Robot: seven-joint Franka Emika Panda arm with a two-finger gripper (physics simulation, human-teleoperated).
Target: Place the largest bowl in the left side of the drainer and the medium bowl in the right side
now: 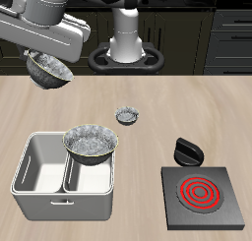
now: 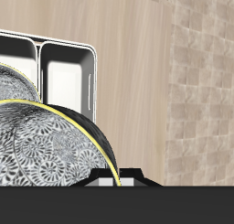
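Observation:
The largest bowl [image 1: 91, 144] rests in the drainer [image 1: 39, 176], in the compartment nearer the hotplate, with its rim above the walls. The other compartment [image 1: 41, 162] holds nothing. My gripper [image 1: 46, 56] hangs in the air above the table behind the drainer, shut on the rim of the medium bowl [image 1: 49, 72], which tilts slightly. In the wrist view the medium bowl [image 2: 55, 150] fills the foreground. Past it show the largest bowl [image 2: 13, 81] and the drainer [image 2: 66, 52] with its bare compartment.
The smallest bowl [image 1: 128, 114] stands on the table behind the drainer. A black hotplate [image 1: 203, 194] with a red coil sits near the front edge, a black knob [image 1: 185, 150] just behind it.

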